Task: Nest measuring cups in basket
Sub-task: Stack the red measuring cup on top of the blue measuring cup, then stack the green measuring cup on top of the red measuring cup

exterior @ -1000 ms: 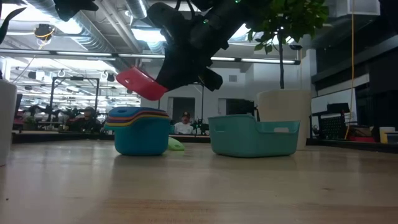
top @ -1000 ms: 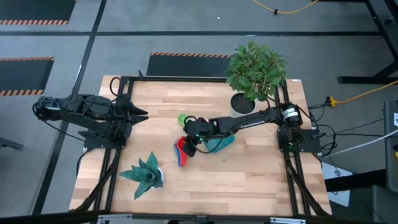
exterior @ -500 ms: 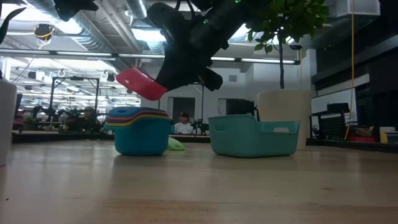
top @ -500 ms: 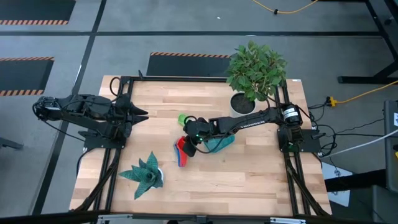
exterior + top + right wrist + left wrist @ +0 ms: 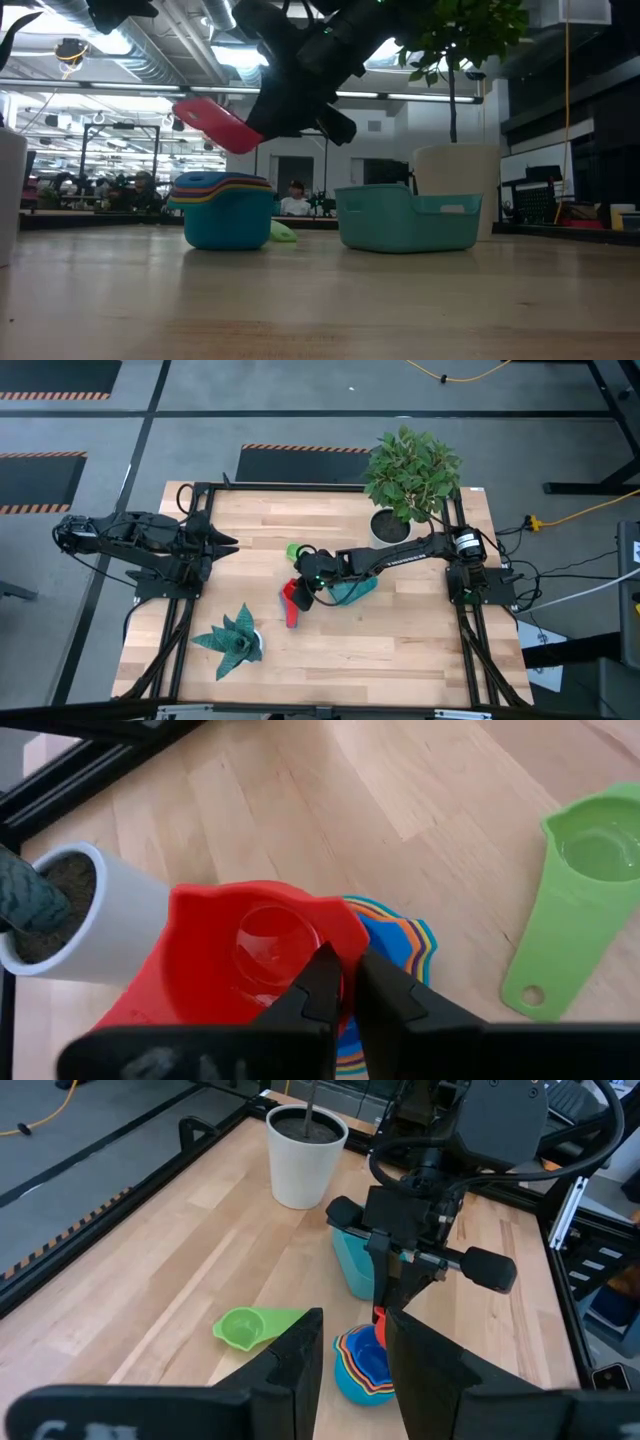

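My right gripper [image 5: 303, 588] hangs over the table's middle, shut on the red measuring cup [image 5: 215, 124]. It holds the cup in the air above a nested stack of cups [image 5: 222, 210], blue outermost, that stands on the table. The green cup [image 5: 292, 550] lies on the table alone, beyond the stack. The teal basket [image 5: 408, 218] stands just right of the stack, partly under my right arm [image 5: 395, 555]. My left gripper [image 5: 225, 543] waits open near the table's left edge. My right gripper pinches the red cup by its rim wall [image 5: 345, 945], one finger [image 5: 320, 982] inside the bowl and the other [image 5: 388, 995] outside. The fingers come from above, slanting down from the table's right. The cup is lifted clear and tilted, above the stack [image 5: 405, 935].
A white pot [image 5: 455, 170] with a leafy plant [image 5: 412, 470] stands at the far right behind the basket. A small potted succulent [image 5: 232, 640] sits near the left front. Bare wood lies along the near edge and right of the basket.
My right gripper has risen a little and drifted toward the table's left, still shut. The red cup has gone up with it, higher above the stack than a second ago, and now covers the stack from above.
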Controlling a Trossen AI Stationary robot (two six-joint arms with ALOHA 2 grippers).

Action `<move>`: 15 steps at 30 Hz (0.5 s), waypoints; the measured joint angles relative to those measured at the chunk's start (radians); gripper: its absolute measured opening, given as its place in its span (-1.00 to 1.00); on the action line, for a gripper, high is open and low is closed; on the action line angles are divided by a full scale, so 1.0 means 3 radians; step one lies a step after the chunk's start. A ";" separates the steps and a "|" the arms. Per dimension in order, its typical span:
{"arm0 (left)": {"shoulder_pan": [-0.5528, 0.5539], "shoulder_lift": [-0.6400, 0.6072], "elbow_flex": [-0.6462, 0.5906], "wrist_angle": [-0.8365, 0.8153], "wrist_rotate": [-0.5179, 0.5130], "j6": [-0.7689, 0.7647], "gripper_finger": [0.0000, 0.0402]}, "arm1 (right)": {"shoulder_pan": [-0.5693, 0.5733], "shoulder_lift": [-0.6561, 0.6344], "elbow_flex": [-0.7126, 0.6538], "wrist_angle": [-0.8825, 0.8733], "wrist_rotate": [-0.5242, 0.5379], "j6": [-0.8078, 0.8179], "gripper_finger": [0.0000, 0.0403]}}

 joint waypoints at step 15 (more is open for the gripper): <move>0.0001 0.0000 0.0000 0.0000 0.0000 0.0000 -0.48 | -0.0001 0.0000 0.0000 -0.0054 0.0003 -0.0190 -0.47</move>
